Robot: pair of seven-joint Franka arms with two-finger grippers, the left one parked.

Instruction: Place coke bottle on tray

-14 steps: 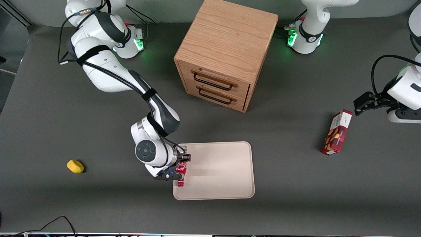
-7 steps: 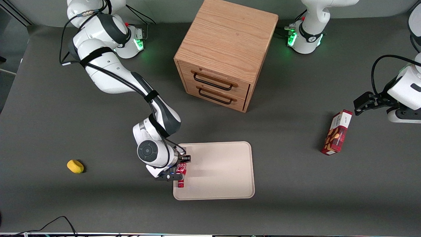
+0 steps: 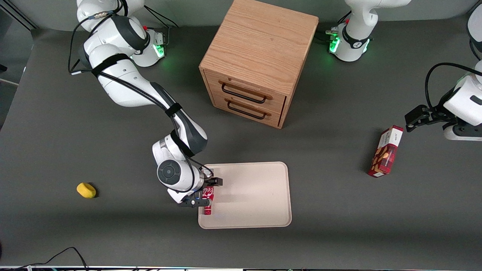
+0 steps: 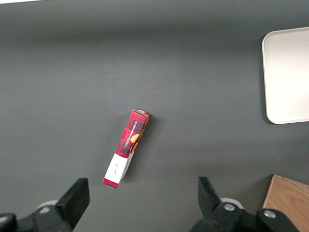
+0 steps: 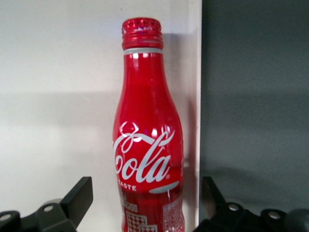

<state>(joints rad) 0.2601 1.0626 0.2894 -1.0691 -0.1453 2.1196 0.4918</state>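
Observation:
The coke bottle (image 3: 207,200) lies on its side on the tray (image 3: 256,195), close to the rim at the working arm's end, with its red cap toward the front camera. My right gripper (image 3: 209,192) is low over the bottle's body and open, one finger on each side with a gap to the bottle. In the right wrist view the bottle (image 5: 147,145) rests on the pale tray (image 5: 63,72) beside the rim, between my gripper's (image 5: 145,200) spread fingers (image 5: 79,195). The tray's corner also shows in the left wrist view (image 4: 289,72).
A wooden two-drawer cabinet (image 3: 256,64) stands farther from the front camera than the tray. A red-and-white snack box (image 3: 386,152) lies toward the parked arm's end and shows in the left wrist view (image 4: 128,147). A small yellow object (image 3: 86,190) lies toward the working arm's end.
My gripper's fingers have spread apart and let go of the bottle. The bottle lies on the tray near the rim, in almost the same spot.

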